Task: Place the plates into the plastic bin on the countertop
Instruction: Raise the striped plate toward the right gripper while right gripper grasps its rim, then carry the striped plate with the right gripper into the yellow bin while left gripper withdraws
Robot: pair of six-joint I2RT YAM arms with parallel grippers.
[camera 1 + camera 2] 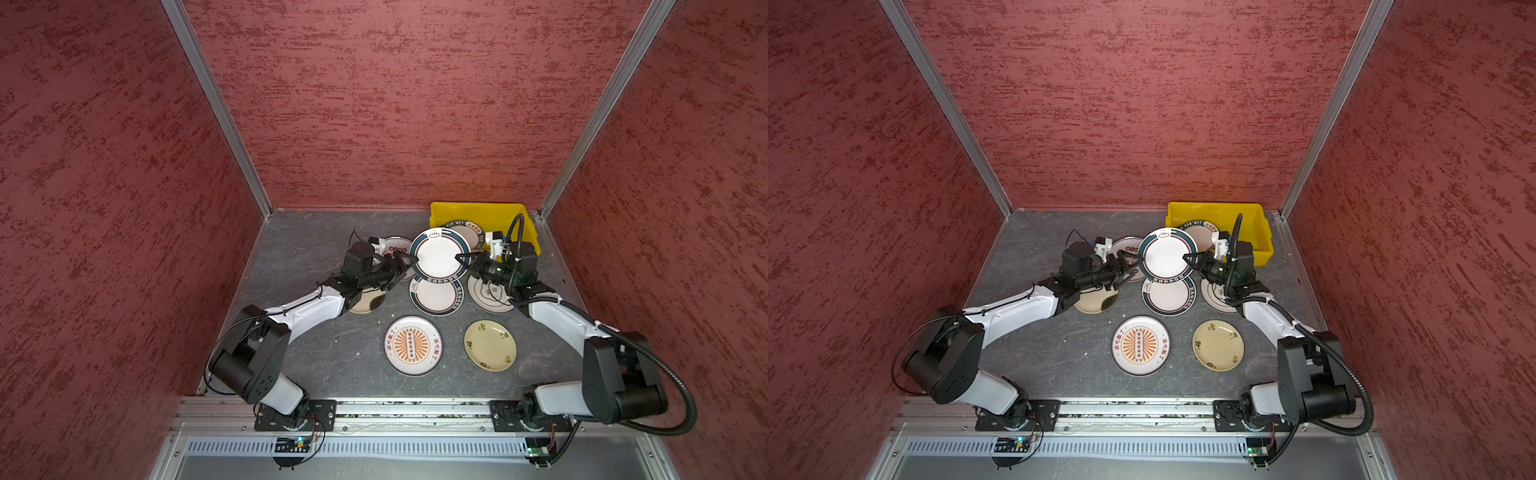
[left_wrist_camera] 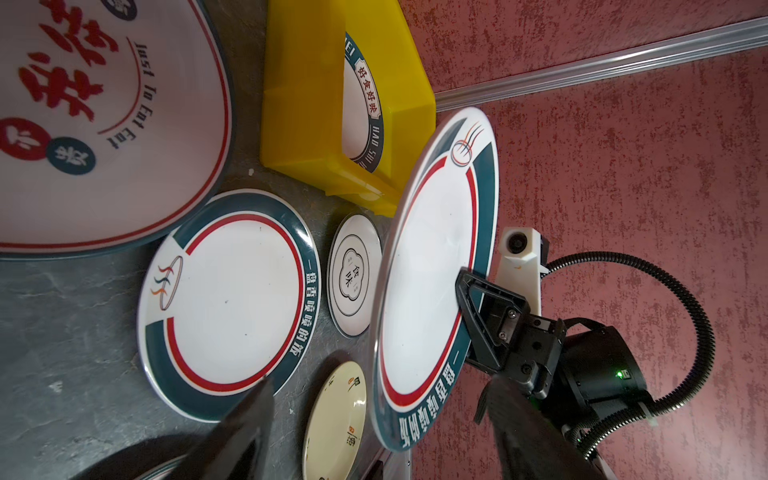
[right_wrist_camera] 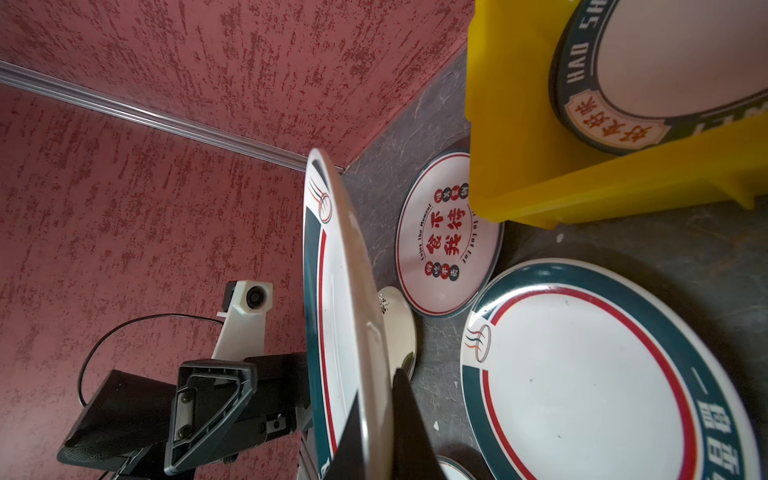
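Left wrist — plastic bin [image 2: 303, 83] holds green-rimmed plate [image 2: 358, 120].

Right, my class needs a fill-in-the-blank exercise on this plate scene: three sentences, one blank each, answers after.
1. The right pincer is shut on the raised green-rimmed white round plate, while the left pincer beside it stands ____.
2. The bright yellow rectangular plastic bin shows ____ plate inside.
3. The white round sunburst-patterned plate lies flat on the dark grey stone-look countertop, ____ the bin.
Missing words: open; one; outside.

cream plate [image 1: 370, 303] half hidden, pattern perhaps unreadable
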